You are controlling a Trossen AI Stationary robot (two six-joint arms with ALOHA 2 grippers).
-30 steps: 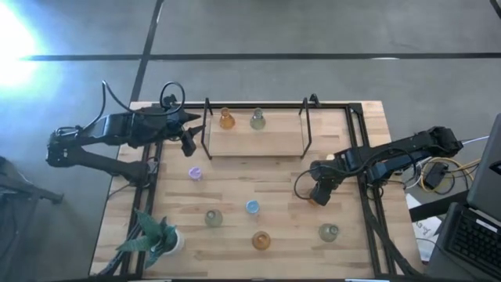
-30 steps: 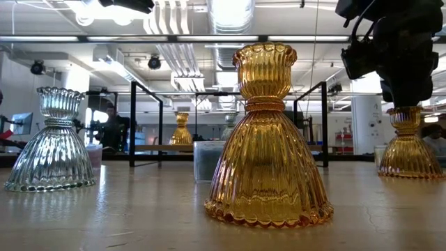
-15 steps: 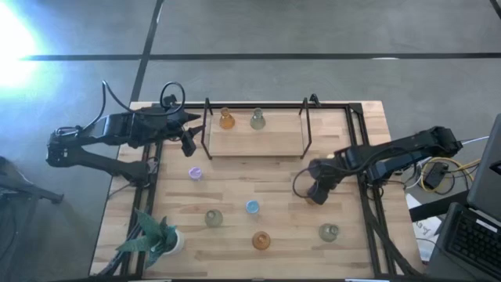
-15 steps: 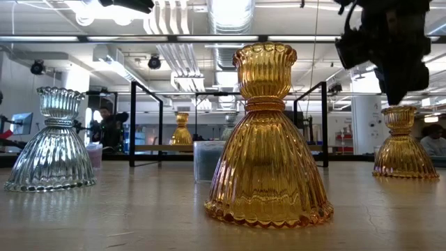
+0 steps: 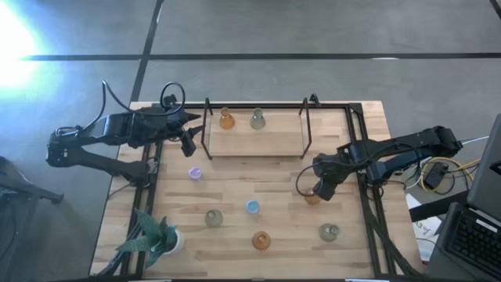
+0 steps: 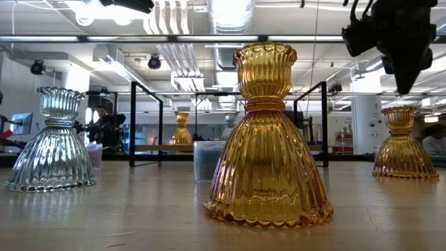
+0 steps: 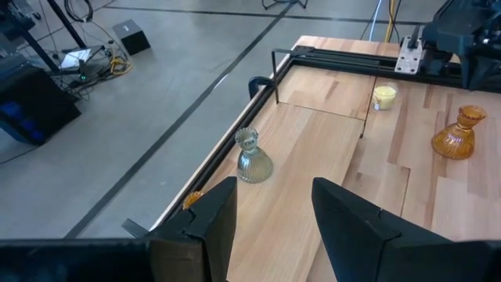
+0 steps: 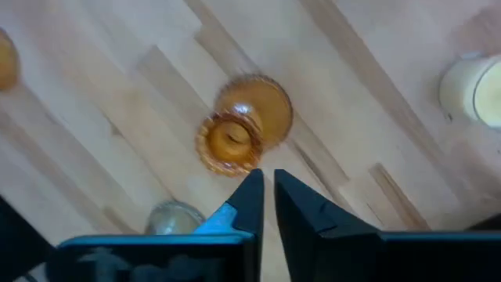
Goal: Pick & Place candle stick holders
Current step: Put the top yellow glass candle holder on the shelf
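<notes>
An amber holder [image 8: 243,129] stands upright on its wide base on the table; it also shows in the low view [image 6: 403,143] and the high view [image 5: 313,199]. My right gripper [image 8: 267,186] hangs shut above it, touching nothing [image 6: 403,49]. My left gripper [image 7: 274,211] is open and empty at the table's far left [image 5: 188,144]. An amber holder [image 5: 226,119] and a grey-green holder [image 5: 257,119] stand on the wooden shelf [image 5: 254,139]. Purple [image 5: 195,173], grey-green [image 5: 214,218], blue [image 5: 252,207], amber [image 5: 261,240] and grey-green [image 5: 329,232] holders stand on the table.
A black metal frame [image 5: 307,125] stands around the shelf at the far middle. A leafy plant in a white pot [image 5: 154,236] stands at the near left corner. A pale yellow holder [image 8: 476,90] stands near the right arm. Black rails [image 5: 368,196] run along the table's sides.
My right gripper has gone up from the top of the amber holder at the right and now hangs clear above it. The holder stays upright on the table.
</notes>
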